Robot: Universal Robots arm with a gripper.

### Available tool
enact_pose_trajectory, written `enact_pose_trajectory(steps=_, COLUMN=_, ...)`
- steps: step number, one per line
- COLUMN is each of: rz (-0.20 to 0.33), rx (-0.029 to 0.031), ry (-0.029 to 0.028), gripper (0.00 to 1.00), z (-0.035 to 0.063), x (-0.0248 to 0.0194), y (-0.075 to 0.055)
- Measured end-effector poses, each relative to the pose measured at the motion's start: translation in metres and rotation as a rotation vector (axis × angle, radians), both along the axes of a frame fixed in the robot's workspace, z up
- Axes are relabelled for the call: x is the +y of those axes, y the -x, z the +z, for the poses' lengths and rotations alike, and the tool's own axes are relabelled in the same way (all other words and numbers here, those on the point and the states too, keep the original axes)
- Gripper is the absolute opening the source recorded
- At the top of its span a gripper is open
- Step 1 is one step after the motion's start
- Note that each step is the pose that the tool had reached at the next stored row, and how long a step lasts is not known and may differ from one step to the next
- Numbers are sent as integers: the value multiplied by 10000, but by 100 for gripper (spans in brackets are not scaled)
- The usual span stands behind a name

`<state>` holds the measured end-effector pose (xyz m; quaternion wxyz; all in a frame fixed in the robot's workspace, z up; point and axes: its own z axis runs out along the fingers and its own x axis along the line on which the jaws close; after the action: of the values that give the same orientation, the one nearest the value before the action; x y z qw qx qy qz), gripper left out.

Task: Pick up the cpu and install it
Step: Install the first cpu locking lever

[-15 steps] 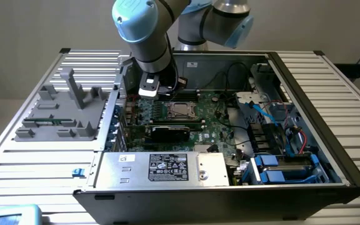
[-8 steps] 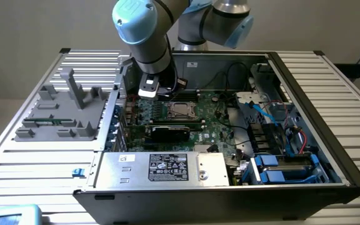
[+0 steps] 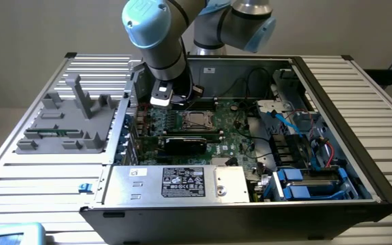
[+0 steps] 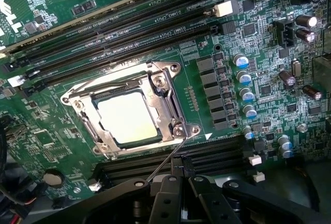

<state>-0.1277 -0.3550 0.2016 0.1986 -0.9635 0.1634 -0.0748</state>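
Inside the metal socket frame (image 4: pixel 166 102) on the green motherboard (image 4: pixel 46 141) lies the cpu (image 4: pixel 126 116). It is flat and already seated, and its pale silvery top shows through the window of the frame. It is square, so it has no long axis, and its edges sit turned at an angle to my pincer (image 4: pixel 181 180). My pincer hangs above the board with its fingers together and, I judge, nothing between them. From the exterior view, the cpu (image 3: pixel 196 120) is near my pincer (image 3: pixel 171 102), toward that view's right and lower.
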Motion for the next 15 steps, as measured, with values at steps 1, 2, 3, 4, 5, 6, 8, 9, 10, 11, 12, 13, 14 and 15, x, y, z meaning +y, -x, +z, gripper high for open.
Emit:
enact_pose_trajectory(steps=1, rz=-2, rx=0, ry=0, gripper=11, z=0, x=0, y=0)
enact_pose_trajectory(steps=2, rz=-3, rx=-1, ry=0, gripper=11, z=0, x=0, y=0)
enact_pose_trajectory(steps=3, rz=-4, rx=0, ry=0, gripper=11, z=0, x=0, y=0)
enact_pose_trajectory(steps=4, rz=-4, rx=0, ry=1, gripper=11, z=0, x=0, y=0)
enact_pose_trajectory(steps=5, rz=-4, rx=0, ry=1, gripper=11, z=-1, x=0, y=0)
enact_pose_trajectory(steps=6, rz=-4, rx=0, ry=0, gripper=11, z=-4, x=1, y=0)
enact_pose_trajectory(steps=8, rz=-4, rx=-1, ry=0, gripper=11, z=-10, x=1, y=0)
enact_pose_trajectory(steps=9, rz=-4, rx=-1, ry=1, gripper=11, z=-14, x=0, y=0)
enact_pose_trajectory(steps=10, rz=-5, rx=-2, ry=0, gripper=11, z=-18, x=1, y=0)
enact_pose_trajectory(steps=11, rz=-6, rx=0, ry=1, gripper=11, z=-20, x=0, y=-1)
enact_pose_trajectory(steps=12, rz=-5, rx=0, ry=3, gripper=11, z=-22, x=0, y=-3)
enact_pose_trajectory(steps=13, rz=-4, rx=0, ry=2, gripper=11, z=-23, x=0, y=-6)
enact_pose_trajectory(steps=14, rz=-5, rx=0, ry=2, gripper=11, z=-24, x=0, y=-8)
enact_pose_trajectory(steps=15, rz=-4, rx=-1, ry=0, gripper=11, z=-26, x=0, y=-12)
